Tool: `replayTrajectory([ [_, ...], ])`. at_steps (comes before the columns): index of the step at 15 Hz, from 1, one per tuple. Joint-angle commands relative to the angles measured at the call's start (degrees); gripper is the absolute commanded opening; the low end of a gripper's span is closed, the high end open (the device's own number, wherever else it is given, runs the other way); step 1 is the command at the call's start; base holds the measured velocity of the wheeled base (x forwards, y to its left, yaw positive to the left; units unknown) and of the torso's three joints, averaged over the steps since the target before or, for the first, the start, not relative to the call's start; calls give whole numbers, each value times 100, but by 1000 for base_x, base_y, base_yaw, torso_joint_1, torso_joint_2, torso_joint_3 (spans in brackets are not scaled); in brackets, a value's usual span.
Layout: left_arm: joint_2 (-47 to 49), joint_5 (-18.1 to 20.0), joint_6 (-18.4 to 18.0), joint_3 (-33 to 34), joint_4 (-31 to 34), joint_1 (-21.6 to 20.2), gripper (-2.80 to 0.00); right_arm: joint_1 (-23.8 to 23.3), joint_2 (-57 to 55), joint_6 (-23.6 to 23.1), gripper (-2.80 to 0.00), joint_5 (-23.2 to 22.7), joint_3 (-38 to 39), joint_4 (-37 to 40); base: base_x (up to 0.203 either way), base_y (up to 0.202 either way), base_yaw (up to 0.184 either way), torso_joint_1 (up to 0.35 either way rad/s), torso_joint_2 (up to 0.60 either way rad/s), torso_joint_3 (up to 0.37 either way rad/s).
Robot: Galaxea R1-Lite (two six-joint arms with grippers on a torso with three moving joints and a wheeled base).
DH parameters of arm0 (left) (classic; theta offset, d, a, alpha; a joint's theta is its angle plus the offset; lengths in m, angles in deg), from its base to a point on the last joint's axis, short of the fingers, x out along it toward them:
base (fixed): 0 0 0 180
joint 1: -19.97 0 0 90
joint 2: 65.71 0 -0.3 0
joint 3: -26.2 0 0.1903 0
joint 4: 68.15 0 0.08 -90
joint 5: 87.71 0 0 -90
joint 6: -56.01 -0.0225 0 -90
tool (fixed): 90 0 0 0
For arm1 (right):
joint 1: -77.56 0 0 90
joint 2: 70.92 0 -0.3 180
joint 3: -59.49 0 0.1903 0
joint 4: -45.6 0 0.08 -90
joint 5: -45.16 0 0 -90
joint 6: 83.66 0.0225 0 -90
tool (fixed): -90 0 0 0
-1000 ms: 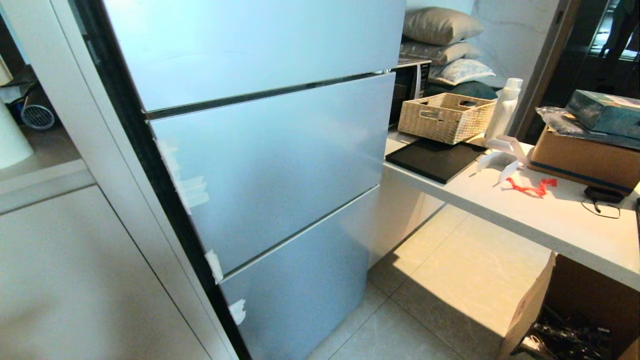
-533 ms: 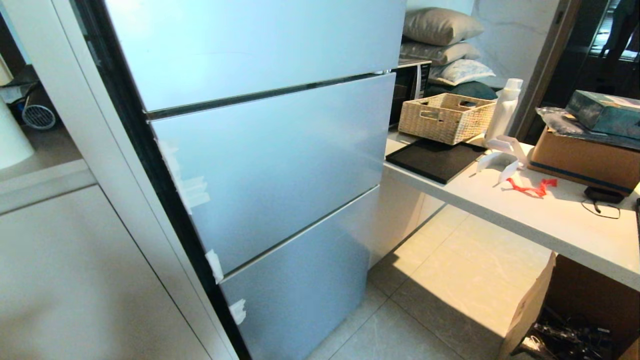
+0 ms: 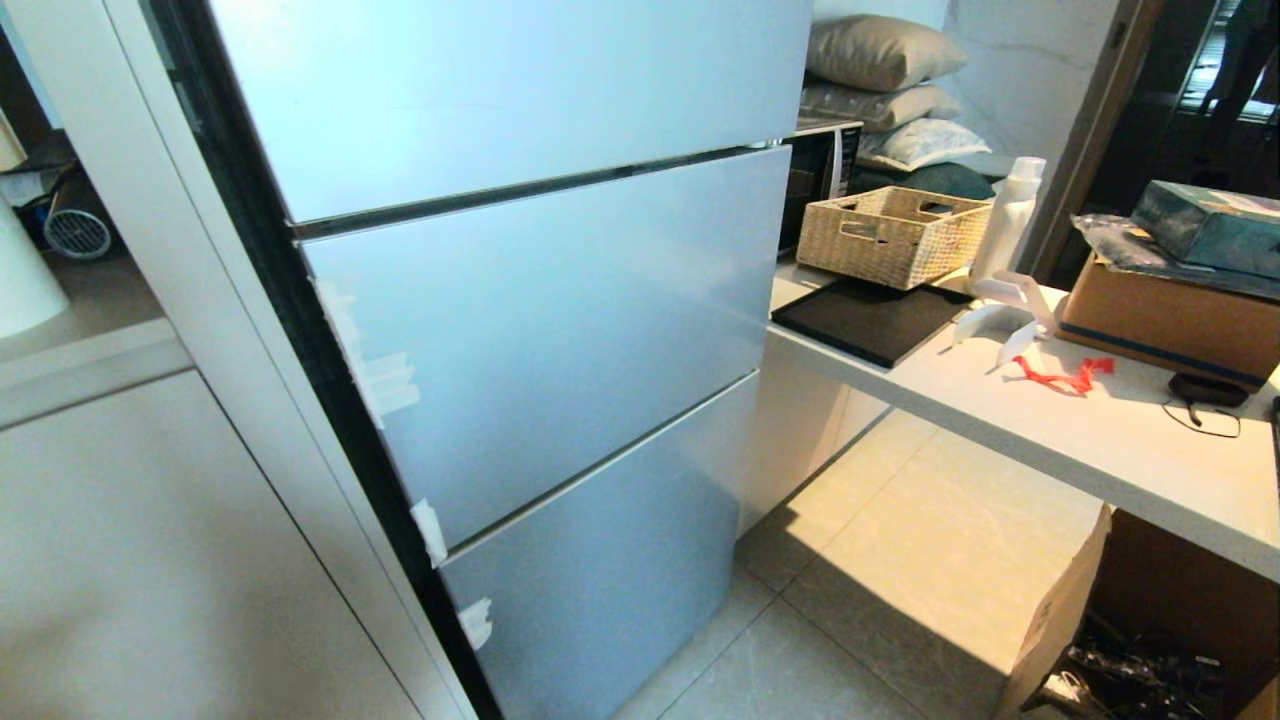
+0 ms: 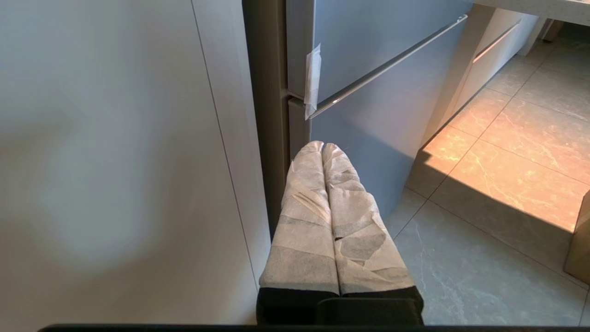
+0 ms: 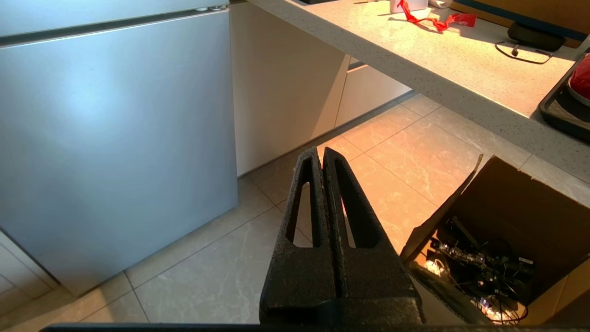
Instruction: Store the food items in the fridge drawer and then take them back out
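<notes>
The fridge stands tall and pale silver-blue, its three flat panels all closed, with white tape scraps along its left edge. The fridge drawer is hidden behind those panels. Neither arm shows in the head view. My left gripper, fingers wrapped in pale tape, is shut and empty, hanging low by the fridge's taped corner. My right gripper is black, shut and empty, above the floor tiles beside the lowest fridge panel. Something red and rounded, mostly cut off, lies on a dark tray; it may be one of the food items.
A beige cabinet flanks the fridge on the left. On the right, a white counter carries a wicker basket, a black mat, a white bottle and boxes. An open cardboard box of cables stands on the floor below.
</notes>
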Motion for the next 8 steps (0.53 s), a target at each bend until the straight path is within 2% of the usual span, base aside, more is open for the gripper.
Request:
replayTrajectory([
  [1,-1,-2,-2,9,-4,-2,-280,0,-11,-8,-280,-3,11,17,0,0,0,0,0,0],
  [3,-1,7,-2,9,-4,-2,-280,0,-11,15,-280,119,8,17,0,0,0,0,0,0],
  [8,-1,-2,-2,9,-4,-2,-280,0,-11,645,-280,243,2,-9,0,0,0,0,0,0],
])
